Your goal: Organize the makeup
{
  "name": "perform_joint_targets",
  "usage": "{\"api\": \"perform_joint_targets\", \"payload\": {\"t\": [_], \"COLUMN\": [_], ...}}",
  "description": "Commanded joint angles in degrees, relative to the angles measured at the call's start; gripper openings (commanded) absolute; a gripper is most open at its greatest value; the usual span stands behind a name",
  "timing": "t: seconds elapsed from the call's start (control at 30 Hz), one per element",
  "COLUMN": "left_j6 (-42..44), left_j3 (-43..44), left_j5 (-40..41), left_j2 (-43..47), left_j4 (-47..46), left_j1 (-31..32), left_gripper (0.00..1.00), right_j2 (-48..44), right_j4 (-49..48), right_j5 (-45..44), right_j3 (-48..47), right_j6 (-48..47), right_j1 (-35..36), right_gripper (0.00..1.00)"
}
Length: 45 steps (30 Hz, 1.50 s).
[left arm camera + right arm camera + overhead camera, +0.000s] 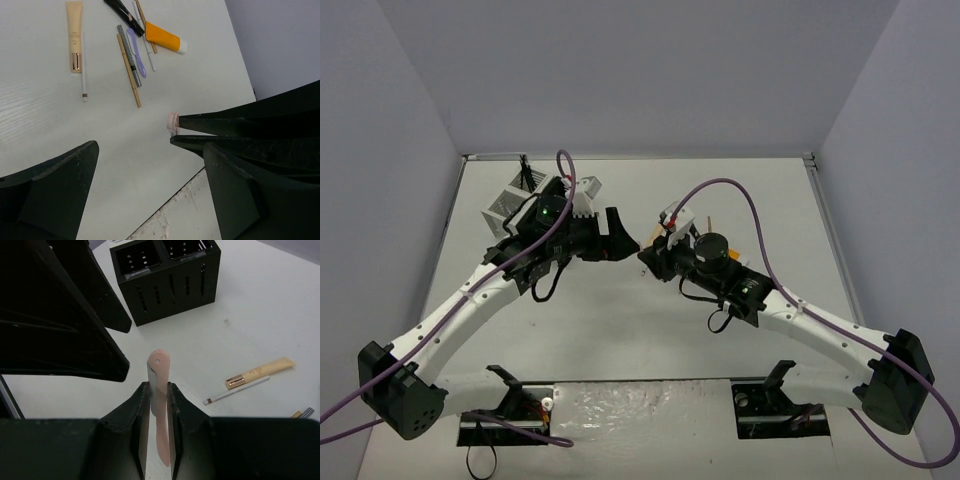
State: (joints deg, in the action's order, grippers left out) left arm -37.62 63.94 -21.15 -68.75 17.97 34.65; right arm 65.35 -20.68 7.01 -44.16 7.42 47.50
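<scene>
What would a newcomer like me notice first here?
Two arms meet mid-table: the right arm pinches a pale pink stick in its jaws, and the left arm holds its jaws wide open beside it. Loose makeup lies on the white tabletop, an orange tube brightest, with a black slotted box nearby.

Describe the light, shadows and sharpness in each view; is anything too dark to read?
Top external: even light, only soft shadows on the table, a mottled bright patch at its near edge. Left wrist: the orange tube is sharp; the open left end effector is nearly featureless black. Right wrist: the pink piece in the right end effector is sharp, no glare.
</scene>
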Motion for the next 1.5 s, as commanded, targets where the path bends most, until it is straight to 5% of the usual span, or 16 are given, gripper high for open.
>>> {"api": "perform_joint_targets", "payload": {"t": [0.0, 0.9, 0.97, 1.13, 1.2, 1.47], "left_j6": [-1.78, -1.85, -1.09, 4.75, 7.72, 16.67], "left_j3": [4.11, 2.74, 3.06, 6.23, 8.36, 18.55], "left_j5": [-0.03, 2.03, 2.53, 7.42, 13.21, 21.78], "left_j2": [-0.47, -3.88, -3.86, -3.67, -3.82, -5.66], "left_j4": [-7.13, -10.67, -9.95, -4.47, 0.31, 9.73], "left_j1": [1.68, 4.55, 4.55, 4.46, 4.24, -12.04], "left_gripper": [0.76, 0.0, 0.0, 0.0, 0.0, 0.0], "right_j2": [-2.01, -2.89, -2.94, -3.14, -3.36, -6.43], "right_j4": [-7.47, -10.78, -10.71, -8.76, -7.37, -0.09], "right_j5": [2.39, 0.99, 0.54, -0.8, -2.32, -11.17], "right_j3": [0.33, 2.26, 2.25, 1.56, 1.32, 1.89], "right_j6": [-0.01, 1.63, 1.63, 1.31, 1.03, -0.39], "right_j1": [0.4, 0.4, 0.4, 0.37, 0.31, -0.35], "right_gripper": [0.0, 0.02, 0.12, 0.8, 0.92, 1.0]}}
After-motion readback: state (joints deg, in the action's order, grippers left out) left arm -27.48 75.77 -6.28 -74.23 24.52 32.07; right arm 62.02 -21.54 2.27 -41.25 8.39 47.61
